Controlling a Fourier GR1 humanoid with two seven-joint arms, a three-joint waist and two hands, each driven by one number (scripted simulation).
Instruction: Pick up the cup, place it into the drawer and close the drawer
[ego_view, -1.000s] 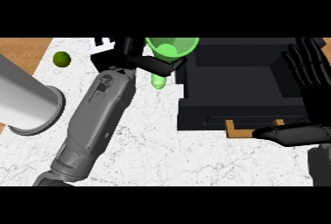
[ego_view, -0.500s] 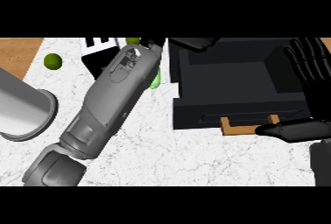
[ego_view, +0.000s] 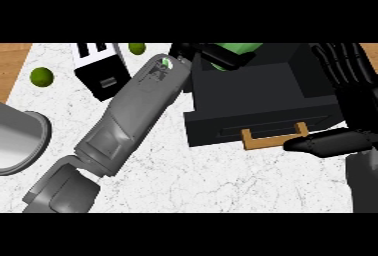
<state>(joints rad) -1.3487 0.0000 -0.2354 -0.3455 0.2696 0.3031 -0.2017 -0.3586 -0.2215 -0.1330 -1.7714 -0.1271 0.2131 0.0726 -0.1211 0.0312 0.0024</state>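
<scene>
The green cup (ego_view: 242, 48) shows at the top of the head view, over the back of the open black drawer (ego_view: 255, 97). My left hand (ego_view: 210, 54) is curled round the cup and hides most of it; its grey forearm runs down to the lower left. My right hand (ego_view: 353, 95) stands open at the drawer's right side, fingers straight up. Its thumb lies just right of the drawer's wooden handle (ego_view: 275, 140).
A black and white box (ego_view: 103, 72) sits at the upper left of the marble counter (ego_view: 221, 180). A green lime (ego_view: 41, 76) lies left of it and another green fruit (ego_view: 136, 48) at the top. A grey metal pot (ego_view: 18, 142) stands at the left edge.
My left hand has carried the cup to the right, from beside the drawer to above its back part. The right hand has stayed by the drawer's right side.
</scene>
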